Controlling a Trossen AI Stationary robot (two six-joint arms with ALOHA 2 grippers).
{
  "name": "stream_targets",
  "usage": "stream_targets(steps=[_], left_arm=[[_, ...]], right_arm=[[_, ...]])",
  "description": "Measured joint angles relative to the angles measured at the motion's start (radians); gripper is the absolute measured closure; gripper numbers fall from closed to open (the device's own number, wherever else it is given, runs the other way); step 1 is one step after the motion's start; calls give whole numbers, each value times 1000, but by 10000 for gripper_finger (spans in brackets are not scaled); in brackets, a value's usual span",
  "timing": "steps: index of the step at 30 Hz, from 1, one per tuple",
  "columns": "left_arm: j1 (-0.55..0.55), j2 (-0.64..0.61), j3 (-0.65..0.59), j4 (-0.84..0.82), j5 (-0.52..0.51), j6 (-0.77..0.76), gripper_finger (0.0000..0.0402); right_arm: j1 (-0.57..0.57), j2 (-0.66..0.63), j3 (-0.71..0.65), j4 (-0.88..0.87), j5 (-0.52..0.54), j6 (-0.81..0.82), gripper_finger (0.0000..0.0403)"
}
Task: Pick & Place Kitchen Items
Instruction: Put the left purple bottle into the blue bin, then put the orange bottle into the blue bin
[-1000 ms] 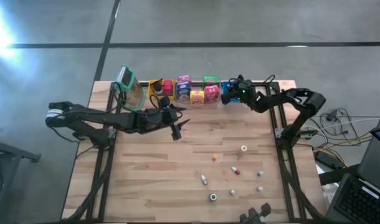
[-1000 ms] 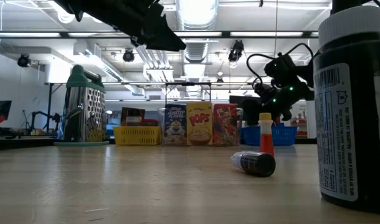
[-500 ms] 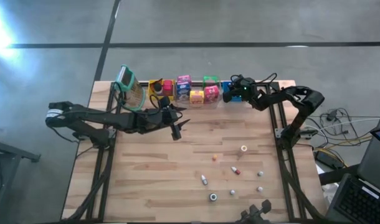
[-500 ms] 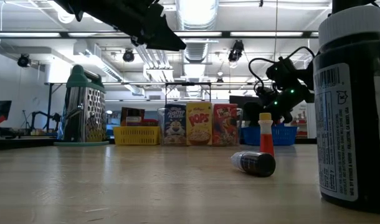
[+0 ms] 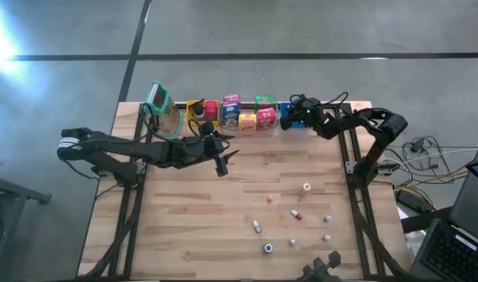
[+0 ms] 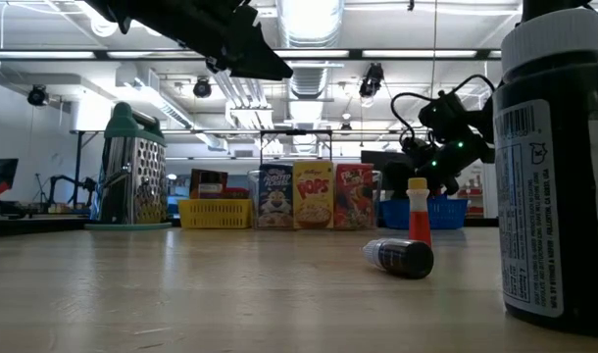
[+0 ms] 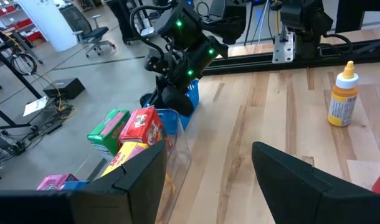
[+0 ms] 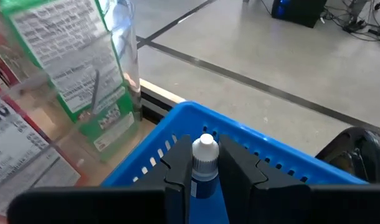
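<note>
From above, the right gripper [image 5: 287, 121] hangs over the blue bin [image 5: 284, 110] at twelve o'clock on the table; loose kitchen items [image 5: 297, 214] lie scattered towards five o'clock.

At table height, cereal boxes [image 6: 313, 196] stand between a yellow basket [image 6: 216, 212] and that bin.

Left wrist: the left gripper [image 7: 207, 163] is empty, jaws apart.

Right wrist: fingers pinch a white-capped bottle [image 8: 204, 163] above the slotted plastic bin.

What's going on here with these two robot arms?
They're sorting toy kitchen items. The right hand holds a small white-capped bottle over the blue bin at the table's back edge. The left hand hangs open and empty above the middle of the table. More little bottles lie scattered near the front.
</note>
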Motion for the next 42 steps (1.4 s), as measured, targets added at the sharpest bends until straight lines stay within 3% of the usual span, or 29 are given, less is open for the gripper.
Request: stream_targets(steps=[12, 25, 35, 42], left_arm=[[0, 0, 0, 0, 0, -3, 161], [0, 0, 0, 0, 0, 2, 161], [0, 0, 0, 0, 0, 2, 161], [0, 0, 6, 0, 0, 1, 161]], right_arm=[[-5, 63, 2, 46, -23, 9, 351], [-5, 60, 3, 47, -23, -11, 294], [-4, -1, 4, 13, -22, -43, 263], [-4, -118, 4, -75, -22, -60, 242]])
